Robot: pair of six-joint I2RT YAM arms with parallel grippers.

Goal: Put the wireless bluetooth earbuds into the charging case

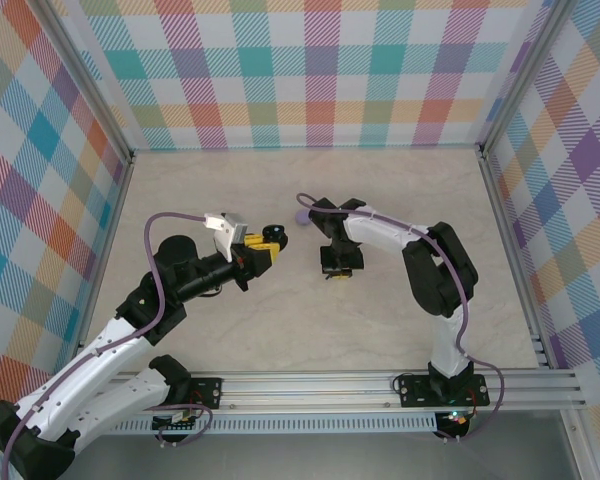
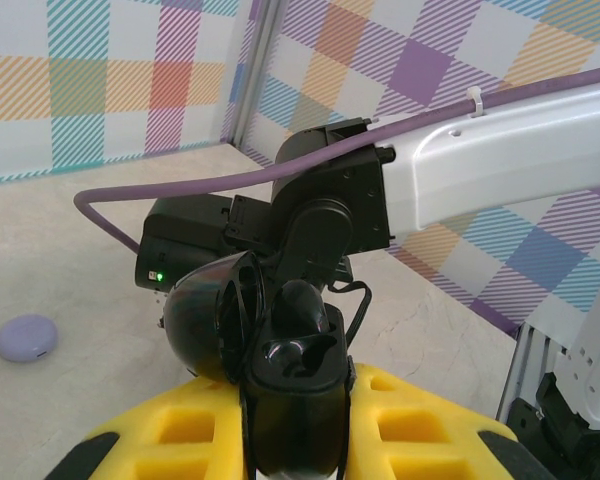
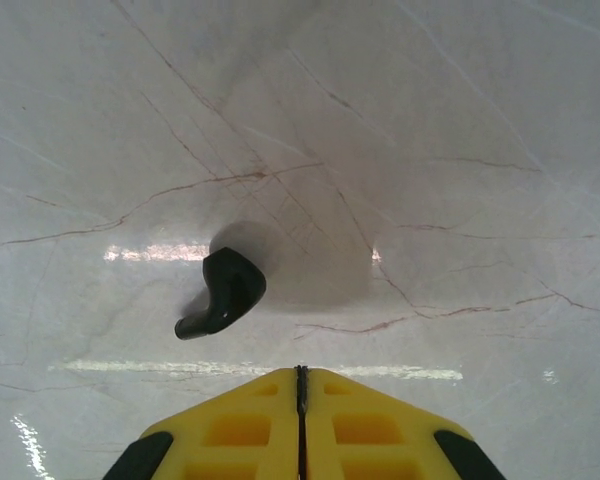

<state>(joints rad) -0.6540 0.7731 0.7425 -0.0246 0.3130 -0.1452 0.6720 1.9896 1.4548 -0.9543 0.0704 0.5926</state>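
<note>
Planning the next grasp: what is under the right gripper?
A black earbud lies loose on the table just ahead of the shut right gripper. The table directly beneath its yellow fingers is hidden.

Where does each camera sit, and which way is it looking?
Top camera: above and behind the robot, facing down at the table; left arm and right arm show.
Left wrist: faces sideways across the table at the right arm; left pincer shows, shut on the black case.
Right wrist: faces straight down at a black earbud; shut right pincer shows.
Top and left wrist share the lavender disc.
</note>
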